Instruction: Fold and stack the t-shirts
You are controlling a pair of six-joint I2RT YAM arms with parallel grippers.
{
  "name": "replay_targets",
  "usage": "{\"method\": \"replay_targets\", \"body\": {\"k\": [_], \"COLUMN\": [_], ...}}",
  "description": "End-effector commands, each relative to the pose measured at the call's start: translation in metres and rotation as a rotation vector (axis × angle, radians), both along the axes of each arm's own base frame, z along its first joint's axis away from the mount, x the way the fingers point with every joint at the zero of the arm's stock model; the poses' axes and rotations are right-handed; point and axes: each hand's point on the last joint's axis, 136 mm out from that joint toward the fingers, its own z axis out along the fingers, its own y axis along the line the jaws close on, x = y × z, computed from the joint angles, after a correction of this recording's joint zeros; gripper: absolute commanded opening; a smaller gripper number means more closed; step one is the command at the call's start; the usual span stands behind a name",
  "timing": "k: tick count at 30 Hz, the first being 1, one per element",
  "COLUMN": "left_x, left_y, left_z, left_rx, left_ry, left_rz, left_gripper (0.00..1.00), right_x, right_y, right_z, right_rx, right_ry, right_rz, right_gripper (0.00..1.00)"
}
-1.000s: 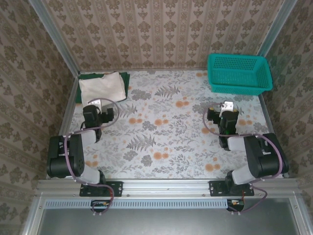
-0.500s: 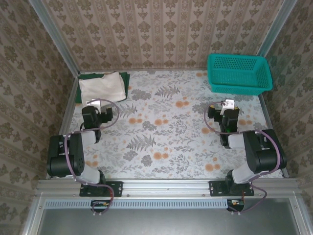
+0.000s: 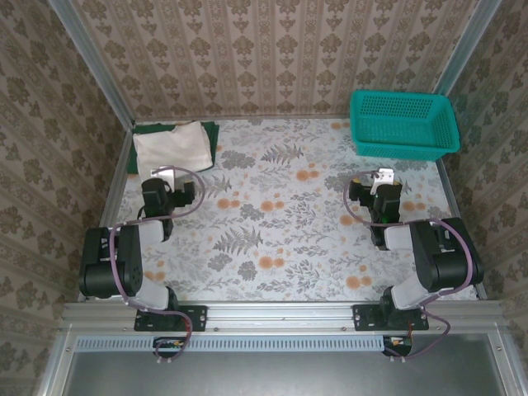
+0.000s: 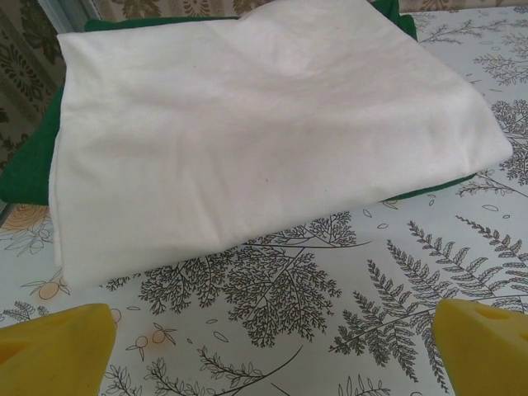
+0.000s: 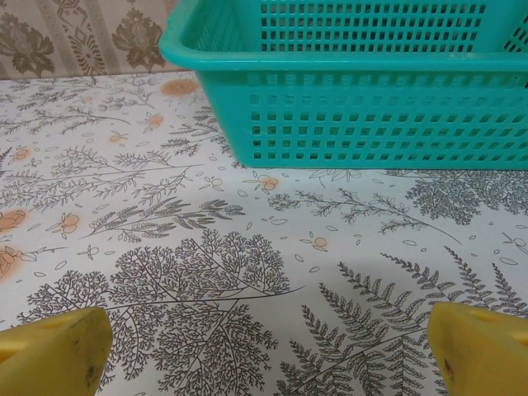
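- The off-white t-shirt (image 4: 264,124) lies folded into a flat rectangle on top of the dark green t-shirt (image 4: 29,161). The green cloth shows as a border along the off-white shirt's edges.
- This stack sits in the far corner of the floral tabletop (image 3: 280,214) opposite the teal mesh basket (image 3: 403,124), well apart from it. Keeping the pile in that corner likely leaves the middle of the table free for folding.
- The left gripper (image 4: 268,351) is on the side of the table away from the basket, facing the stack from its near side. Its jaws are spread wide and hold nothing. The yellow fingertips (image 4: 49,346) sit at the lower corners of the wrist view with bare table between them, apart from the cloth.
- The right gripper (image 5: 264,355) is on the near side of the basket and points at its wall. It too is spread wide and empty, touching neither basket nor shirt.
- Both arms are tucked low, close to their bases. This looks like a resting pose that keeps them off the finished pile.
- With both shirts folded and one laid on the other, the task looks complete or nearly so.
- The top shirt sits slightly askew on the green one, so a nudge could slide it. Any touch-up would need a light press.
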Motion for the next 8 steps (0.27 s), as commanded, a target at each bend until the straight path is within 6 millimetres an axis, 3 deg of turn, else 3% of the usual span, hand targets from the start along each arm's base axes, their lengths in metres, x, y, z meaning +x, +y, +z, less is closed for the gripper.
{"method": "replay_targets", "body": {"k": [1, 8], "left_x": [0.002, 0.002], "left_y": [-0.0011, -0.0011], "left_z": [0.0027, 0.0031], "left_rx": [0.021, 0.021], "left_ry": [-0.025, -0.026], "left_rz": [-0.007, -0.007], "left_gripper": [1.0, 1.0], "right_x": [0.0015, 0.0014], "right_y": [0.0048, 0.0045], "right_z": [0.0014, 0.0013], "right_rx": [0.013, 0.02], "right_ry": [-0.003, -0.002], "right_rz": [0.02, 0.025], "right_gripper": [0.99, 1.0]}}
